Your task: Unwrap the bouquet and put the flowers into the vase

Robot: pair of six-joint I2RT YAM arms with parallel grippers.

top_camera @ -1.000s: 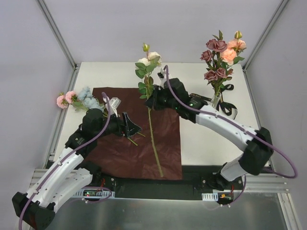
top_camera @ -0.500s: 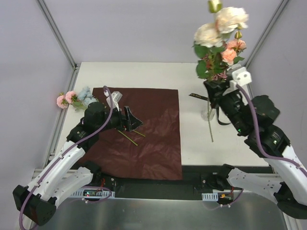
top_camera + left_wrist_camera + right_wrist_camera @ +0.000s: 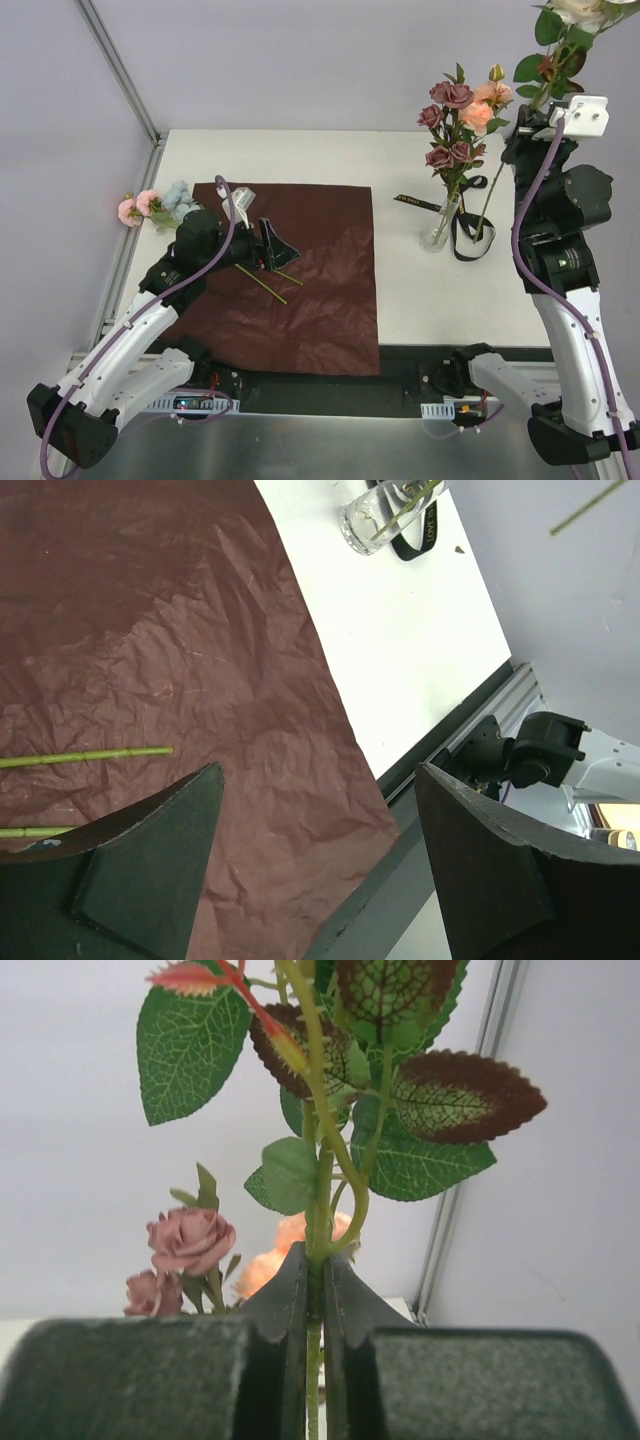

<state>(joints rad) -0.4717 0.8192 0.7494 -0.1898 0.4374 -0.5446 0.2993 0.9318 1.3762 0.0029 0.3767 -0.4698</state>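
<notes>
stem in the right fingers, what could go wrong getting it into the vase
1. The right fingers pinch the stem high up by its leaves, so the long free end may swing and miss the narrow neck of the vase.
2. The vase already holds mauve and peach roses; a bump could tip it.
3. The black ribbon beside the vase could snag the stem tip.

vase [image 3: 438,232]: clear, upright, holding mauve and peach roses [image 3: 458,125] | cream rose [image 3: 550,25]: aloft, right of vase | pink and blue blooms [image 3: 155,204]: lying far left
</notes>
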